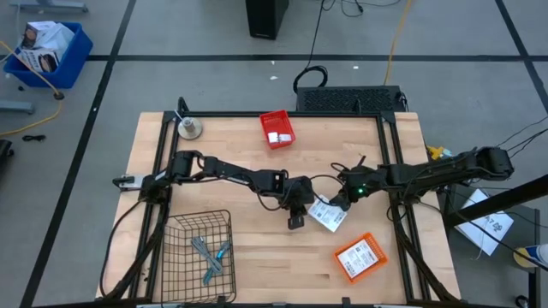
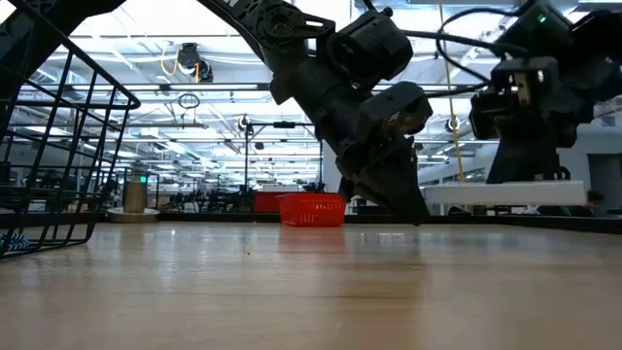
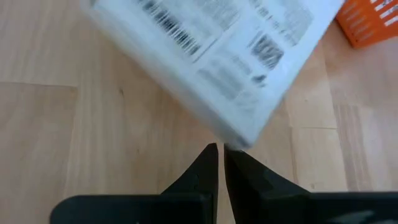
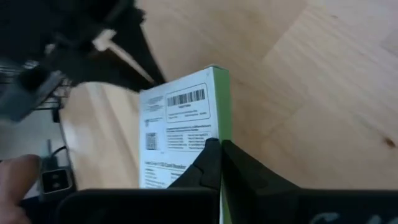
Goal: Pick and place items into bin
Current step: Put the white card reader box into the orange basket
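A flat white printed packet with a green side edge hangs mid-table in my right gripper, which is shut on it. In the low view the packet lies level, clear of the tabletop. My left gripper is shut and points down just left of the packet, with one packet corner right at its fingertips. The wire basket holds a teal-handled tool and a grey metal tool. Tiny white blocks lie in the small red bin. My right gripper pinches the packet between its two fingers along the green-edged side, coming from the table's right. The packet is lifted clear and about level. My left gripper: I cannot tell whether its shut fingertips touch the packet's corner.
An orange tray with another white packet sits near the front right. A round silver disc-like object stands at the far left corner. Bare wood lies between the basket and the orange tray.
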### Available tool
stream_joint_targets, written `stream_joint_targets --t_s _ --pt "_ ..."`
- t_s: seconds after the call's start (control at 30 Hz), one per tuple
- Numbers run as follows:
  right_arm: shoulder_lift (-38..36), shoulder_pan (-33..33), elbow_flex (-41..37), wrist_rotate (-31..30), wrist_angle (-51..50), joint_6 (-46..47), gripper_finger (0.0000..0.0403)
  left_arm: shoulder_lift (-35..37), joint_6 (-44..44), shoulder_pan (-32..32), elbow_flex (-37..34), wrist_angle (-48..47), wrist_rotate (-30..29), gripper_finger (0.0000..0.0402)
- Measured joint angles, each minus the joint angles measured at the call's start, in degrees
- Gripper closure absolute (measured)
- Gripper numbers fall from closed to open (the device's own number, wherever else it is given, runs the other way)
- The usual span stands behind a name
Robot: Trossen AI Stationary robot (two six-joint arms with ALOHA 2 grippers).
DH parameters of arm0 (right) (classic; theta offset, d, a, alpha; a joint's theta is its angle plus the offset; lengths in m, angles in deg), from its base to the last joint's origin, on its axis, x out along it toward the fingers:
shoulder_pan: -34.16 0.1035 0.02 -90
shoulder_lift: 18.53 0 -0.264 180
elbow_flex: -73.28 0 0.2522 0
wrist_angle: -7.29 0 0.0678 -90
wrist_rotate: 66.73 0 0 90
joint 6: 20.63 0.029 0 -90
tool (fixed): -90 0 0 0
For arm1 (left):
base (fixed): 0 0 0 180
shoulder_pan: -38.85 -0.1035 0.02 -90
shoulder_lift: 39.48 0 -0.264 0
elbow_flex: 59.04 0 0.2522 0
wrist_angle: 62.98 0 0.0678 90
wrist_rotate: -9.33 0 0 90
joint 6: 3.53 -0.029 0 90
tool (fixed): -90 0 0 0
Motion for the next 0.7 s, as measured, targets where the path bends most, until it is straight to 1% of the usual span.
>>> stream_joint_targets --t_s 0.2,0.33,0.5,0.7 --pt "-8.44 0.40 0.15 1.02 -4.85 0.76 0.0402 0.00 -0.75 -0.05 0.00 -1.08 -0.02 0.0371" --pt "-12.31 0.92 0.13 1.90 -6.92 1.20 0.0402 0.00 -0.68 0.02 0.00 -1.93 -0.02 0.0371" --pt "-16.48 1.37 0.21 10.70 -11.18 0.66 0.0402 0.00 -1.49 0.06 0.00 -4.82 -0.57 0.0371" --pt "-21.42 3.97 2.97 17.14 -18.09 -1.55 0.0402 -0.02 -0.93 0.06 0.00 -4.61 -2.82 0.0371"
